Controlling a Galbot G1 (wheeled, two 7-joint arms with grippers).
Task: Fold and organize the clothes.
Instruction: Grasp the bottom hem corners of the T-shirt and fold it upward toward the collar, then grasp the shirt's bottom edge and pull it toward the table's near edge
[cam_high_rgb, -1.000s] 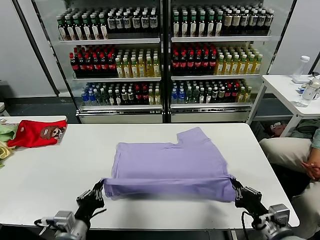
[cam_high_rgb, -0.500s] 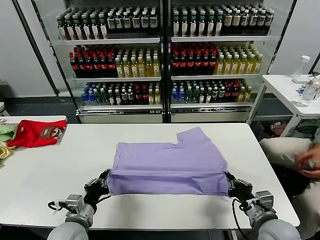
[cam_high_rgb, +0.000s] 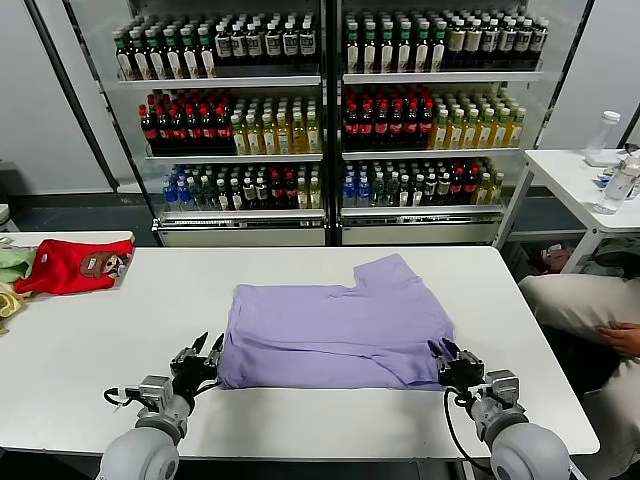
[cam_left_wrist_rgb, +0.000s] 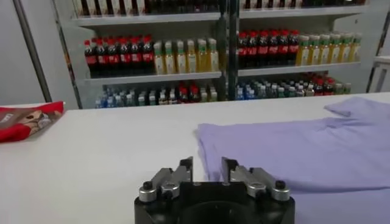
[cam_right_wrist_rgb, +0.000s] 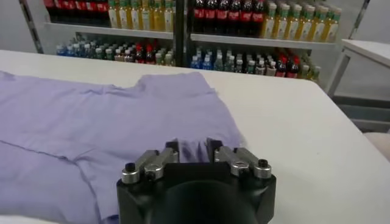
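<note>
T-shirt (cam_high_rgb: 335, 325) flat on table (cam_high_rgb: 80, 350); left gripper (cam_high_rgb: 205, 349), right gripper (cam_high_rgb: 447, 352) parted, empty; red garment (cam_high_rgb: 72, 266) far left.

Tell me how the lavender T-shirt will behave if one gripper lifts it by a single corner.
The lavender T-shirt would probably sag and unfold: it lies flat and thin, with soft folded layers. It looks light, so lifting should be easy. Pushed across the smooth white table, it would likely bunch up rather than slide as one piece.
</note>
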